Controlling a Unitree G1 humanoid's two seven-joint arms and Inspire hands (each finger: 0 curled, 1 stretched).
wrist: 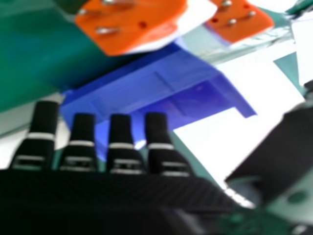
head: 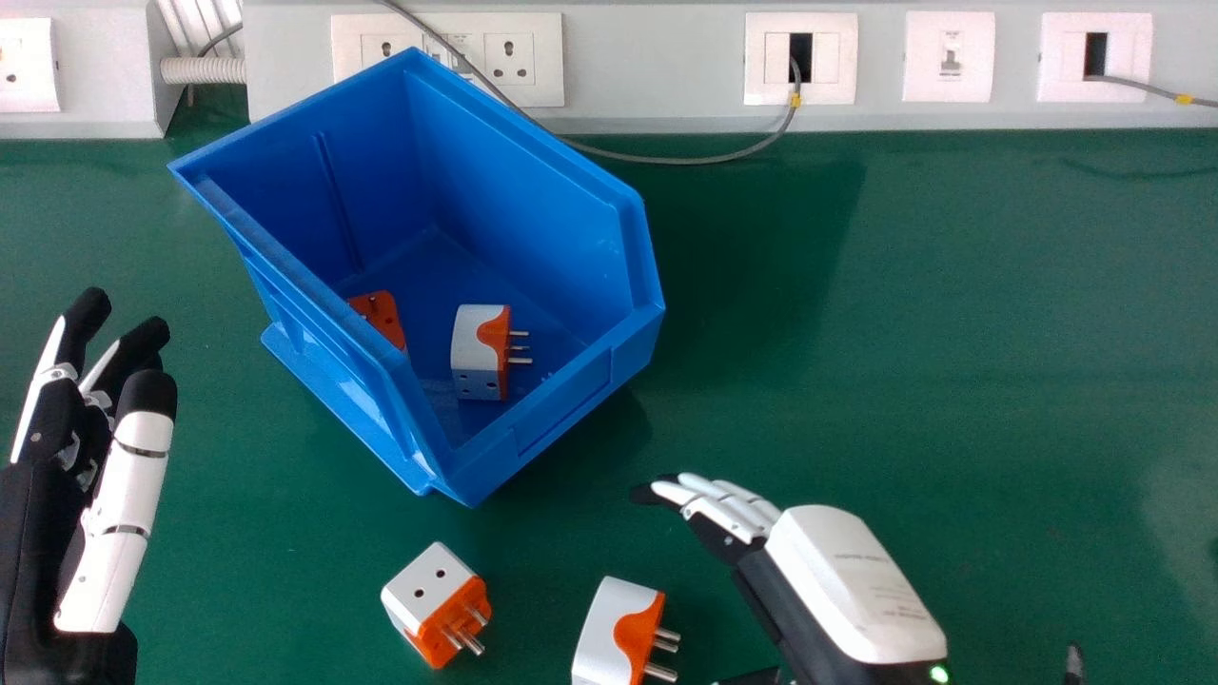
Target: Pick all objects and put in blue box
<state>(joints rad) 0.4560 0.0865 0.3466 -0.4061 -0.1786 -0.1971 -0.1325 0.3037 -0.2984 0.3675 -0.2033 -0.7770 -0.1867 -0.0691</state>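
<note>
My left hand (head: 128,495) is at the left edge of the head view, left of the box, its fingers straight and holding nothing. My right hand (head: 837,580) is right of the loose adapters, fingers extended with nothing in them; in the right hand view its fingers (wrist: 120,137) are straight too. The blue box (head: 561,419) holds a white and orange adapter (head: 481,352) and an orange piece (head: 379,319). On the table in front lie two white and orange adapters, one (head: 433,599) nearer the box's front corner, another (head: 614,633) beside my right hand. The right hand view shows an adapter (wrist: 132,24) and the box (wrist: 142,83).
The green table (head: 904,333) extends to the right of the box. Behind it runs a white trunking with sockets (head: 509,59), and a grey cable (head: 685,160) hangs onto the table behind the box.
</note>
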